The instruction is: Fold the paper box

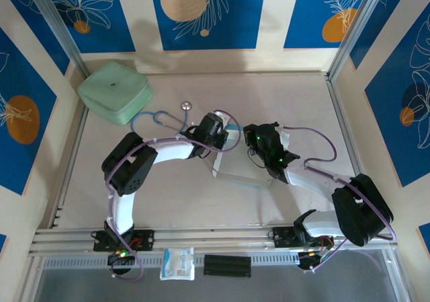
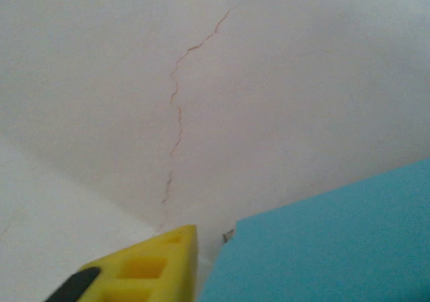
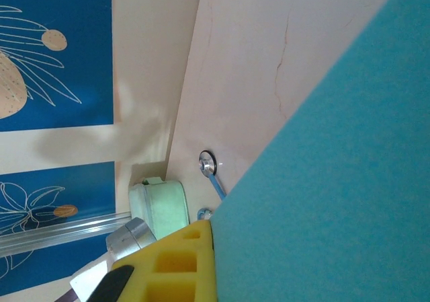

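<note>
The paper box (image 1: pixel 233 172) is a partly folded sheet of card held up in mid-table between both grippers, white side showing from above. My left gripper (image 1: pixel 226 138) is at its upper left part. In the left wrist view one yellow finger (image 2: pixel 151 265) stands a small gap off the teal panel (image 2: pixel 336 248); the other finger is hidden behind the card. My right gripper (image 1: pixel 259 141) holds the card's right part. In the right wrist view its yellow finger (image 3: pixel 178 265) lies flush against the teal face (image 3: pixel 336 181), shut on it.
A mint-green case (image 1: pixel 114 91) sits at the back left. A blue stethoscope (image 1: pixel 164 119) lies just behind the left gripper, its chestpiece (image 3: pixel 207 162) on the table. A clear packet (image 1: pixel 177 263) and a black bar (image 1: pixel 227 265) lie beyond the near rail.
</note>
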`<control>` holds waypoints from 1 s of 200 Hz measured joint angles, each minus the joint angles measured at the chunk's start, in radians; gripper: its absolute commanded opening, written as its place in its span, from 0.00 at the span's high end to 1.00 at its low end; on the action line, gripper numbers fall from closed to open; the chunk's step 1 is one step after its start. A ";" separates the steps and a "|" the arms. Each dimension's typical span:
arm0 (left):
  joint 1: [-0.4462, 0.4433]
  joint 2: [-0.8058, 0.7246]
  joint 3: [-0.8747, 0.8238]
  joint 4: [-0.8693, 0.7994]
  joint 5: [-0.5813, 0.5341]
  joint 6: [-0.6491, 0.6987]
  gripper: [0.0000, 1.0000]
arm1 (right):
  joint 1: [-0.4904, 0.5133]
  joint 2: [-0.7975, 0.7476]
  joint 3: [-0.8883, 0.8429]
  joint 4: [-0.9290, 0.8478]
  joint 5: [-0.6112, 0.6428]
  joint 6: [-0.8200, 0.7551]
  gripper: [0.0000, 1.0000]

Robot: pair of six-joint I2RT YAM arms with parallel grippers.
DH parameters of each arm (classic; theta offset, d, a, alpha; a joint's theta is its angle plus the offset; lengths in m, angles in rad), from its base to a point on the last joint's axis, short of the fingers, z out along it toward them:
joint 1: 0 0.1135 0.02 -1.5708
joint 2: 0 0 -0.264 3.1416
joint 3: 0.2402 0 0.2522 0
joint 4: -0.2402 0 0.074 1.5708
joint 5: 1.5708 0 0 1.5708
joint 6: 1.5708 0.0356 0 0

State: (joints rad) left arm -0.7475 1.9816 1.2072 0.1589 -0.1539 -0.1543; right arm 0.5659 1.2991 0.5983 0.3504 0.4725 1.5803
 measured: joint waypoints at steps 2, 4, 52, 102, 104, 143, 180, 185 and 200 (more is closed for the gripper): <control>0.000 0.002 0.002 -0.001 0.003 0.008 0.88 | -0.001 0.000 0.000 0.000 0.000 0.001 1.00; 0.000 0.003 0.004 -0.002 0.004 0.006 0.89 | -0.001 0.000 0.000 0.000 0.000 0.003 1.00; 0.000 0.008 0.019 -0.018 0.011 0.029 0.95 | -0.005 0.000 0.002 -0.003 0.000 0.011 1.00; 0.003 0.008 0.018 -0.029 0.022 0.018 0.97 | -0.010 0.000 0.002 -0.003 -0.013 0.025 1.00; 0.003 0.008 0.018 -0.029 0.022 0.025 0.99 | -0.011 0.000 0.002 -0.003 -0.013 0.025 1.00; 0.003 0.007 0.021 -0.036 0.023 0.024 1.00 | -0.013 0.000 0.002 -0.001 -0.020 0.029 1.00; 0.003 0.008 0.023 -0.039 0.024 0.024 0.97 | -0.018 0.000 0.002 -0.001 -0.027 0.030 1.00; 0.003 0.007 0.023 -0.040 0.025 0.024 1.00 | -0.018 0.000 0.002 -0.001 -0.028 0.031 1.00; 0.003 0.008 0.024 -0.041 0.026 0.024 1.00 | -0.019 0.000 0.002 0.000 -0.031 0.033 1.00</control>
State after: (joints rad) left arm -0.7444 1.9892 1.2308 0.1181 -0.1276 -0.1299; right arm 0.5472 1.2995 0.6003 0.3504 0.4419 1.6131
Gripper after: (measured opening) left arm 0.092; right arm 0.047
